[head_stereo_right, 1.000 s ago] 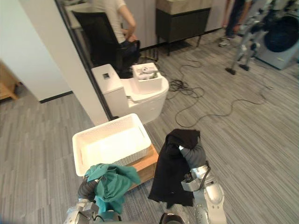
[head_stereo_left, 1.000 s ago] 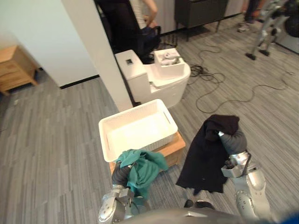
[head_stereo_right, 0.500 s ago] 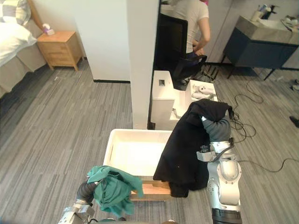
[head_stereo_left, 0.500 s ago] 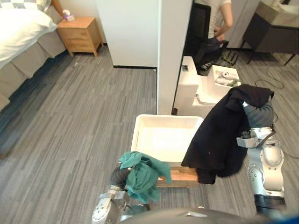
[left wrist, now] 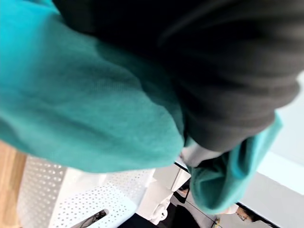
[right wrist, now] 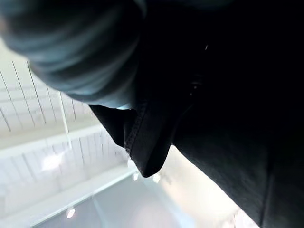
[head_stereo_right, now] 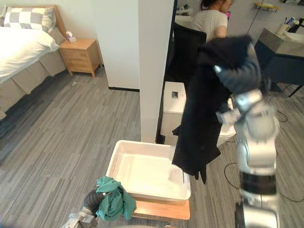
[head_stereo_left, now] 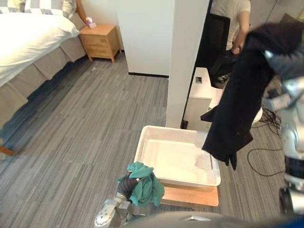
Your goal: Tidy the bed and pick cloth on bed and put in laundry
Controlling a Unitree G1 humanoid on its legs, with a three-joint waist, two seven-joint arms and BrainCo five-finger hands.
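A teal cloth [head_stereo_left: 142, 185] is bunched over my left hand [head_stereo_left: 125, 184], low at the near left corner of the white laundry basket [head_stereo_left: 141, 145]. In the left wrist view the teal cloth [left wrist: 90, 109] wraps the hand's dark cover [left wrist: 228, 80]. My right hand [head_stereo_right: 240, 76] is raised high at the right. A long black cloth [head_stereo_right: 199, 123] hangs from it, its lower end dangling over the basket's right end. The black cloth [right wrist: 228, 118] also covers that hand in the right wrist view.
The basket rests on a low wooden stand [head_stereo_left: 190, 194]. A white pillar [head_stereo_left: 183, 61] rises just behind it, with a white fixture [head_stereo_left: 199, 95] and a seated person [head_stereo_left: 230, 19] beyond. A bed [head_stereo_left: 28, 42] and a wooden nightstand [head_stereo_left: 99, 42] are far left.
The camera has swung, bringing the bed into view. My right arm has lifted the black cloth from beside the basket to high over its right end. The teal cloth stays low.
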